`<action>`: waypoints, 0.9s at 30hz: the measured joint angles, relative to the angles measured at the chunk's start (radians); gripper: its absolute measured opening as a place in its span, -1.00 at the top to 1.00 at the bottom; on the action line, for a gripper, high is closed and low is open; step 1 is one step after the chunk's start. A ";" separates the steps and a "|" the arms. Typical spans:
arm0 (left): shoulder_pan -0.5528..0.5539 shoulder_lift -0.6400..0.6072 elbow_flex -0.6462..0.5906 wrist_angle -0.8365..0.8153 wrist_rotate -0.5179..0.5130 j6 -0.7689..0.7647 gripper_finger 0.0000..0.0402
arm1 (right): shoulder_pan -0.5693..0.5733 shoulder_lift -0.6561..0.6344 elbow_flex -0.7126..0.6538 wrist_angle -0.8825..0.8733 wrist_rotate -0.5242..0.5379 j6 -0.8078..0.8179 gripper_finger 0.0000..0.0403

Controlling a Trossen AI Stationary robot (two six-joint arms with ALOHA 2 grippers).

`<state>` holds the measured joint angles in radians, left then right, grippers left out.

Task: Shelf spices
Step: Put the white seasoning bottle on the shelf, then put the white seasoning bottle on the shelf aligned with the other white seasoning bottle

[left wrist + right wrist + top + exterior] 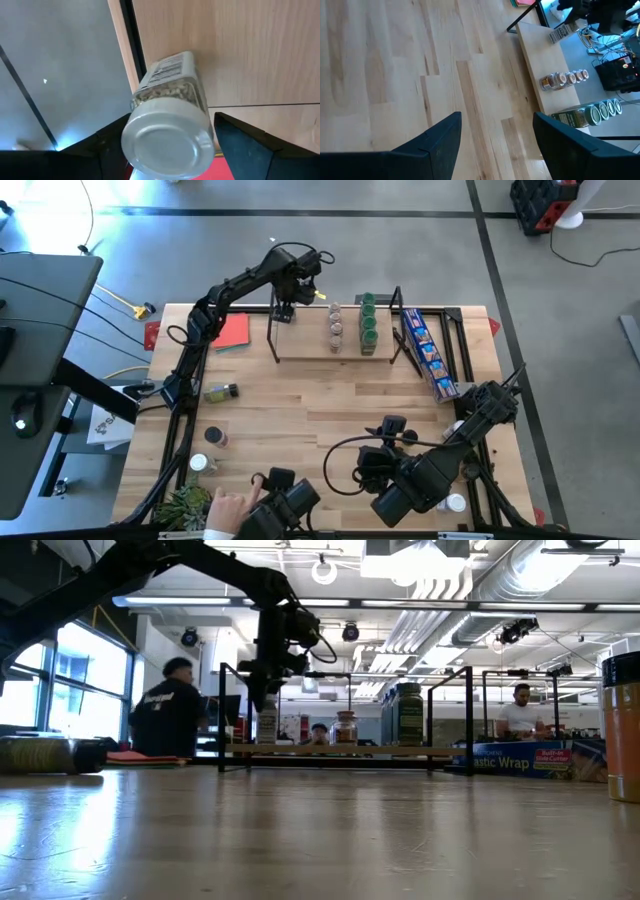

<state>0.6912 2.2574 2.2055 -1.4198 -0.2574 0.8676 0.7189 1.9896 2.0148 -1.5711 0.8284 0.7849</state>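
Two dark, jointed arms are being seen, the left arm (240, 285) and right arm (440, 465) being trailed by looping black cables; flat, dark, angular fingers (440, 142) are being shown.

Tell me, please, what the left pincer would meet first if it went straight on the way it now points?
The white-capped spice jar standing between the left pincer's open fingers on the shelf board; beneath the jar, probably the board itself.

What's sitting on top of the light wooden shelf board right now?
On the light wooden shelf board: a white-capped jar at its left end under the left gripper, a row of clear-capped jars, then green-capped jars. Rear jars are partly covered; no exact count.
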 joint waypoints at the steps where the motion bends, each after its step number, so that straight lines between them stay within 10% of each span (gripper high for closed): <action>1: 0.000 0.000 0.000 0.003 -0.002 0.000 -0.36 | 0.000 0.000 0.000 0.000 0.000 0.000 -0.19; 27: -0.054 -0.048 0.143 -0.067 -0.100 -0.185 -0.45 | 0.030 -0.026 0.000 0.000 -0.059 -0.005 -0.19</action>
<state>0.6377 2.2098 2.3481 -1.4871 -0.3579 0.6825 0.7486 1.9639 2.0144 -1.5709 0.7690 0.7802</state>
